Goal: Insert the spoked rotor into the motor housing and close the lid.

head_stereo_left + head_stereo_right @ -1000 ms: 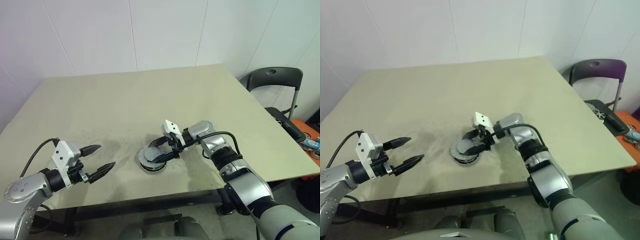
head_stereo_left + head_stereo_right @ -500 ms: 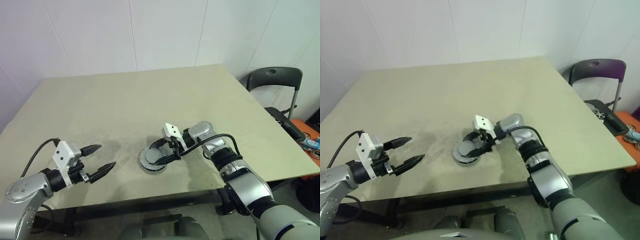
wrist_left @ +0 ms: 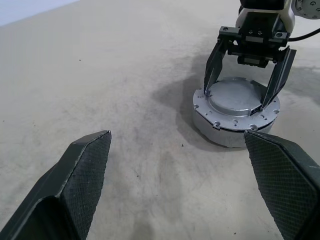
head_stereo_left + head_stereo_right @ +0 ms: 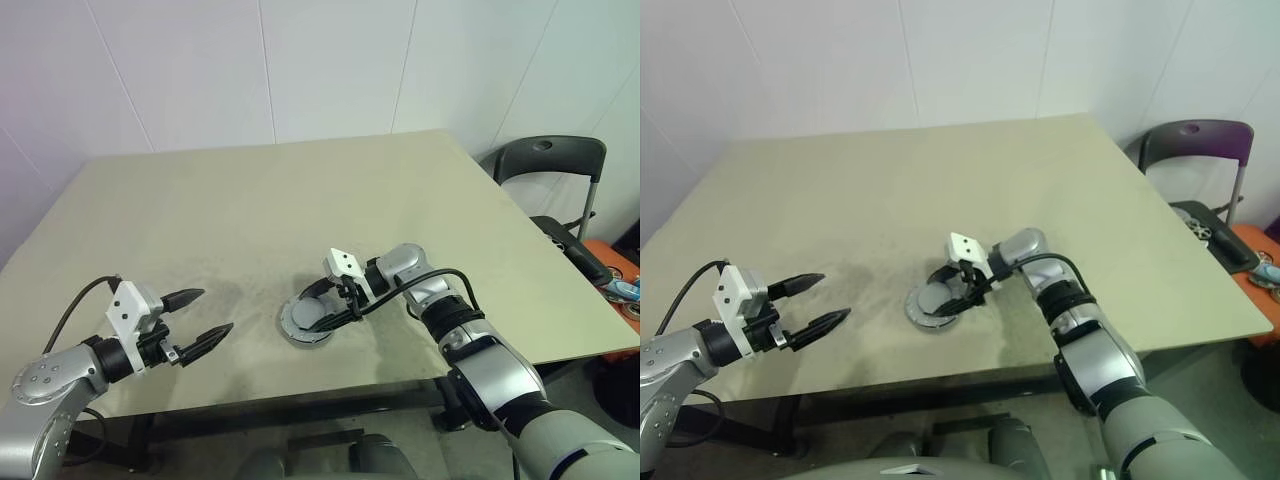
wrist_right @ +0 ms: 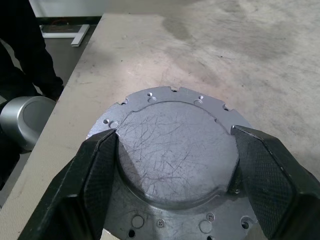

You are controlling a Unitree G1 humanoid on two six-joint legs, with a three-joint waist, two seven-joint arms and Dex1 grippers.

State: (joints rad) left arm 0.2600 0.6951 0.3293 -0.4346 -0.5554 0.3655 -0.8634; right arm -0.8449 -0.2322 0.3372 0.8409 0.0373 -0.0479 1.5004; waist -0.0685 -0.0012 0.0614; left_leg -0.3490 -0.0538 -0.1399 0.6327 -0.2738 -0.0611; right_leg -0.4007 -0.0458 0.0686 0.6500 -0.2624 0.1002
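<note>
One lid [image 3: 237,100], one motor housing [image 3: 220,131], one table [image 4: 250,210], one chair [image 4: 548,160].

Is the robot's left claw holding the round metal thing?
No, the left gripper hangs open and empty over bare table, well apart from the lid, which sits on the motor housing between the right gripper's fingers.

- lid [image 3: 239,97]: plain grey metal, fine scratch marks all over
- table [image 4: 250,200]: beige-olive with darker smudges
- chair [image 4: 548,160] far right: dark grey
</note>
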